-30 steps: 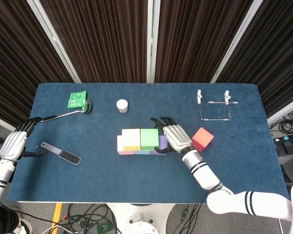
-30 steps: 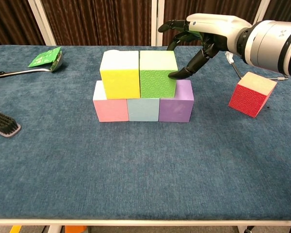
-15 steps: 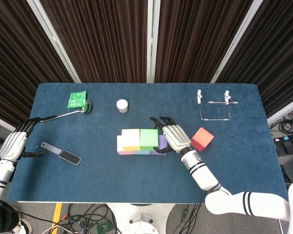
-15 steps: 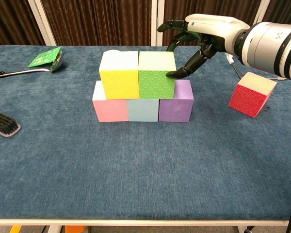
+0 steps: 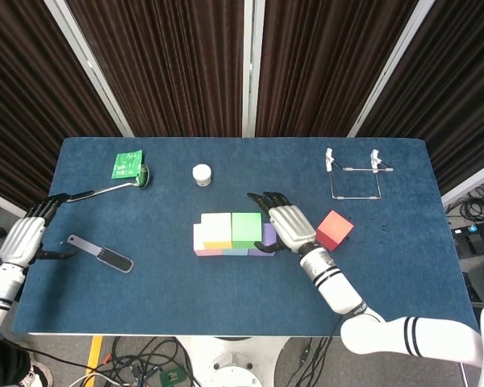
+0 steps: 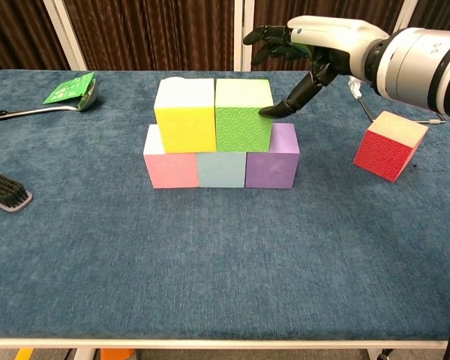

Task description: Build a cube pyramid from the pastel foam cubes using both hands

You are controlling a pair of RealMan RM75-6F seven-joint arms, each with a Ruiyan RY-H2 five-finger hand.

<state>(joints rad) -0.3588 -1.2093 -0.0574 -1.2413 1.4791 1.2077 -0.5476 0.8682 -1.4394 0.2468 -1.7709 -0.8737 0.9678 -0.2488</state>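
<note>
Left hand: shown only in the head view; its arm is cut off by the left edge.
Brush: cut off by the left edge in the chest view.
Spoon: handle cut off by the left edge in the chest view.
Right arm: cut off by the right edge in both views.
Purple cube: partly hidden under the right hand from above.
Green packet: print too small to be read.

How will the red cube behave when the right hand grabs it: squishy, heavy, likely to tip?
The red cube is textured foam, so probably light and grippy, giving slightly under the fingers. It sits flat on the table, so a nudge would be unlikely to tip it. The right hand spans it easily.
</note>
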